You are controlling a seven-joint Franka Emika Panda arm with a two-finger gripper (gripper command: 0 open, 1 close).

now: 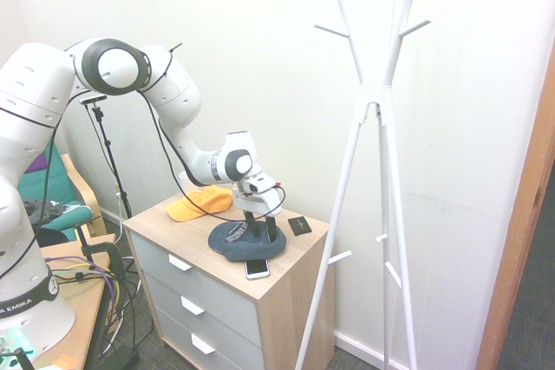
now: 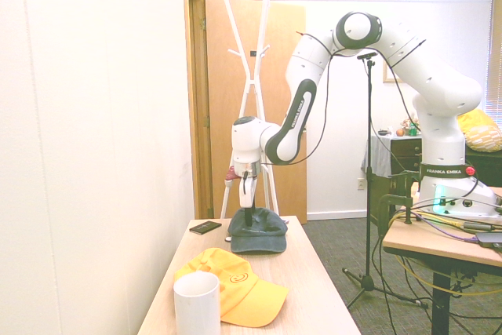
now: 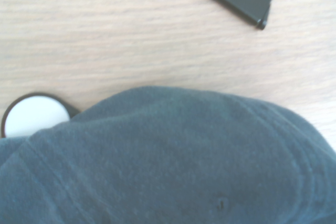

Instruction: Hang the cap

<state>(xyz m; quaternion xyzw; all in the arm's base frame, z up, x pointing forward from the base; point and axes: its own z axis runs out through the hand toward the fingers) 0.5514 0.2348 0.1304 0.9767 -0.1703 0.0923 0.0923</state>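
The dark navy cap (image 1: 245, 240) lies flat on the wooden top of the drawer chest (image 1: 286, 279), and it also shows in the second exterior view (image 2: 257, 234). My gripper (image 1: 261, 230) points straight down onto its crown, open, with the two dark fingers (image 1: 250, 221) standing apart and their tips down at the fabric. From the other side the gripper (image 2: 249, 216) meets the top of the cap. In the wrist view the cap (image 3: 184, 166) fills the lower half. The white coat stand (image 1: 381, 101) rises just right of the chest.
An orange-yellow cap (image 1: 201, 204) lies behind the navy one. A white phone (image 1: 257, 268) sits at the chest's front edge, and a black flat square (image 1: 299, 225) lies near the wall. A white cup (image 2: 196, 304) stands at the near end of the top.
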